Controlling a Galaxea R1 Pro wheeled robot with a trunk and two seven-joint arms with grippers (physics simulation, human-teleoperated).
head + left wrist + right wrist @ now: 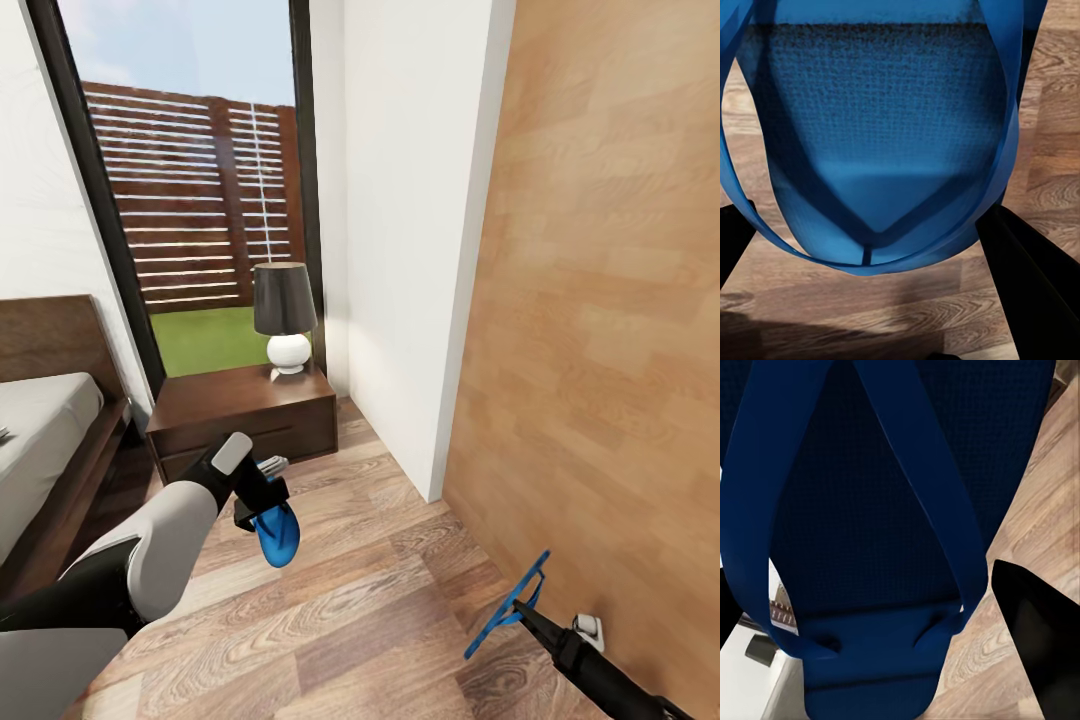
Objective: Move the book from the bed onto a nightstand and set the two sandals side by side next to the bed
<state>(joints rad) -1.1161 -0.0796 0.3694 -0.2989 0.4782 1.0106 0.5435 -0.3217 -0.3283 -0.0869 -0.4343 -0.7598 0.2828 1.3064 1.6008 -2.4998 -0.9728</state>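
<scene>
Currently, one sandal (277, 535) is gripped by the left gripper (262, 505), with the nightstand (243, 417) just beyond it. A second sandal (507, 604) is clasped edge-up by the right gripper (522, 612) above the floor (340, 610).

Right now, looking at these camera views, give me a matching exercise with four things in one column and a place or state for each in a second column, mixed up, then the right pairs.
Things:
1. left gripper
2. right gripper
3. lamp
4. bed

Places or states:
A. stands on the nightstand
B. holds a sandal above the floor in front of the nightstand
C. lies at the head view's left edge, beside the nightstand
D. holds a sandal near the wooden door

Pairs: 1-B, 2-D, 3-A, 4-C
</scene>
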